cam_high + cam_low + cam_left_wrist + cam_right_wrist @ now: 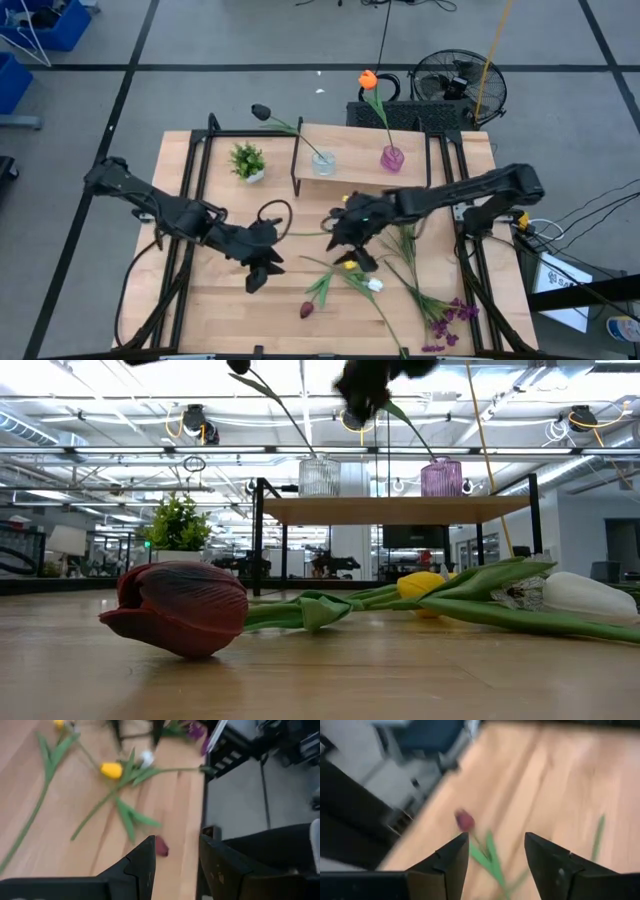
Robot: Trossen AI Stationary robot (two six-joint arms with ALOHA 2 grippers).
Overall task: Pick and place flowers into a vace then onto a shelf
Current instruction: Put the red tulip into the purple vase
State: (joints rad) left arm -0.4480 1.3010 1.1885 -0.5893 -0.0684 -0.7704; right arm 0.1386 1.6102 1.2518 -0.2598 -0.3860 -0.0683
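Two vases already stood on the shelf (400,178) — a clear one (324,163) with a dark-headed flower (262,112) leaning out of it, and a pink one (391,158) with an orange tulip (368,79); the remaining flowers lay loose on the worktop (220,300) in front of the shelf. I had both arms over the middle of the worktop; the right pincer (350,240) hung above the stems with its fingers (451,865) spread and nothing between them; the left pincer (262,270) hovered near the front edge, its fingers (145,865) parted and empty as well.

My worry was the tangle; the yellow tulip (349,266) and the white one (375,285) lay just beside each other with leaves crossing, so a descent there could pinch two stems at once, or catch a leaf and drag the neighbours along. The dark red tulip (307,310) sat close to the front edge — a nudge could roll it off. The two arms were near each other too, and a careless reach risked a clash; a swing toward the shelf could also tip a vase.

The flowers looked light and springy; long thin green stems, floppy leaves, and plump heads. The purple spray (448,318) lay off to the right, apart from the tulips.
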